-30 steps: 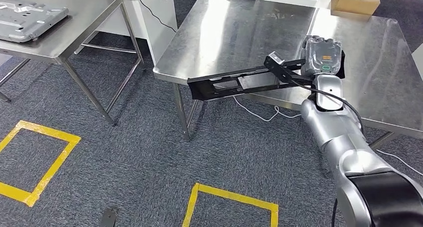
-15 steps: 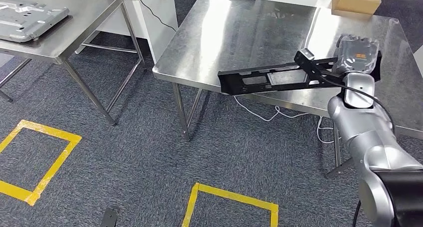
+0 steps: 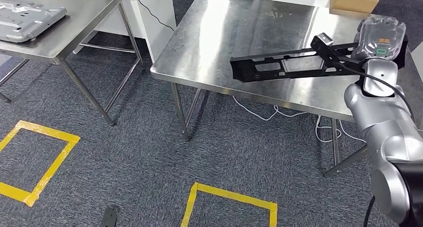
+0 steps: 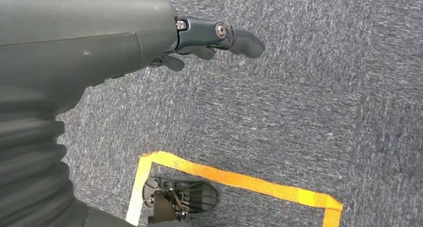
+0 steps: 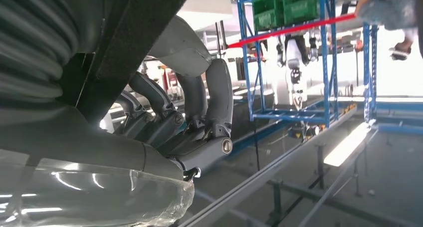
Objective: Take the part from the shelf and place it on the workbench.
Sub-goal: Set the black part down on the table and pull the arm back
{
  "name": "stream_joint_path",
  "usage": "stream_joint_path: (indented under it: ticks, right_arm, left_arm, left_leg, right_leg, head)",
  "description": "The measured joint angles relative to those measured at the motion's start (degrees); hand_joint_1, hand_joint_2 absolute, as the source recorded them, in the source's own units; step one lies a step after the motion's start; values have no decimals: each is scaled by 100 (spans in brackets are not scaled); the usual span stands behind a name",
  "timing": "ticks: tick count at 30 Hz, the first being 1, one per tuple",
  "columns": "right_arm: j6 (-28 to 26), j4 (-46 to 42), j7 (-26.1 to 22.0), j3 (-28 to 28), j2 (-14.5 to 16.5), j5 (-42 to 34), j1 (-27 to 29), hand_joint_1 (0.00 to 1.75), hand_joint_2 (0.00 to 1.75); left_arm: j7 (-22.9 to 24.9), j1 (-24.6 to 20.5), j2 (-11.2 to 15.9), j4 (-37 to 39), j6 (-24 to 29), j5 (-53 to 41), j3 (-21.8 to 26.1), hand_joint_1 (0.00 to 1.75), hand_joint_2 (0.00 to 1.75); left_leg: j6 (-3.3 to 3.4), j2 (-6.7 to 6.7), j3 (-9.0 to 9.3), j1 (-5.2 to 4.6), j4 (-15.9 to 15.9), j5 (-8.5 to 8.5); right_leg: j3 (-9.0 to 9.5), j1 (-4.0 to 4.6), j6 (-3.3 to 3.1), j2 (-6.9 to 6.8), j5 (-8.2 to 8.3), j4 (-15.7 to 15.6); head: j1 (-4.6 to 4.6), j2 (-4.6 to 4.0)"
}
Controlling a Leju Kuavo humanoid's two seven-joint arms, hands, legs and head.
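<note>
**A:** What do you have around you?

**B:** You face a steel workbench [image 3: 239,32] on grey carpet [image 3: 149,152]. A second table [image 3: 75,22] stands well apart to its left and carries a grey metal plate [image 3: 27,17]. Yellow tape squares [image 3: 37,157] mark the carpet. At the workbench's far right corner sits a cardboard box [image 3: 351,0]. White cables [image 3: 279,114] trail on the floor under the bench. In the right wrist view you see blue racks [image 5: 324,57] with green crates [image 5: 284,7].

**A:** And the part?

**B:** The part [image 3: 284,67] is a long, flat, black bracket with cut-outs. Your right hand [image 3: 381,37] grasps one end, fingers [image 5: 209,102] curled around it. It hangs level above the workbench, its free end pointing left.

**A:** The left hand?

**B:** Your left hand [image 4: 209,40] hangs over the carpet holding nothing, fingers loosely apart.
</note>
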Motion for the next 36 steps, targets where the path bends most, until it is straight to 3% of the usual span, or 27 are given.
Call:
stream_joint_path:
  ticks: [22, 25, 28, 29, 31, 33, 34, 35, 36]
  right_arm:
    - [193, 174, -28, 167, -136, -2, -482, 175, 175]
    - [193, 203, -10, 167, -136, -4, -467, 175, 175]
    - [192, 220, 39, 171, -160, -1, -447, 175, 175]
    - [192, 224, 50, 174, -176, -1, -446, 175, 175]
    - [198, 236, 56, 183, -215, -2, -436, 175, 175]
    - [209, 254, 58, 186, -250, -1, -381, 175, 175]
    - [213, 263, 59, 187, -263, -1, -341, 175, 175]
    - [215, 269, 60, 188, -272, 1, -310, 175, 175]
    - [215, 272, 59, 189, -276, 2, -292, 175, 175]
  left_arm:
    - [85, -12, 1, 0, -52, -59, 52, 0, 175]
    - [71, -12, 4, 0, -41, -61, 54, 0, 175]
    - [53, -17, -7, 0, -29, -67, 54, 0, 175]
    - [47, -24, -15, 0, -26, -67, 54, 0, 175]
    - [32, -33, -26, 0, -14, -67, 55, 0, 175]
    - [18, -34, -34, 0, -4, -67, 57, 0, 175]
    - [13, -32, -42, 0, -2, -67, 58, 0, 175]
    - [10, -31, -50, 0, -2, -68, 58, 0, 175]
    - [8, -31, -57, 0, -2, -68, 58, 0, 175]
  left_leg:
    - [1, -1, -8, 2, 12, -6]
    - [66, -2, -28, -12, 49, -29]
    - [168, 25, 100, 17, -167, 74]
    - [199, 39, 166, 36, -283, 135]
    - [235, 63, 235, 60, -410, 202]
    - [220, 76, 231, 84, -410, 204]
    - [187, 82, 229, 108, -403, 197]
    - [140, 86, 224, 140, -386, 185]
    - [77, 90, 209, 176, -344, 162]
  right_leg:
    - [-2, -11, 4, 0, 2, -5]
    - [3, -48, 35, 4, 19, -25]
    - [-8, -9, 71, -8, 9, -16]
    - [-78, -1, 66, -25, -66, 125]
    - [-381, -19, 47, -58, -345, 749]
    - [-690, -79, 100, -67, -567, 1400]
    - [-717, -124, 166, -75, -572, 1464]
    - [-623, -176, 254, -92, -498, 1296]
    - [-412, -236, 358, -127, -364, 914]
  head:
    - [1, 0]
    - [-2, 0]
    - [7, -1]
    - [13, -1]
    - [31, -1]
    - [38, -1]
    - [38, 0]
    - [38, 0]
    - [40, 0]
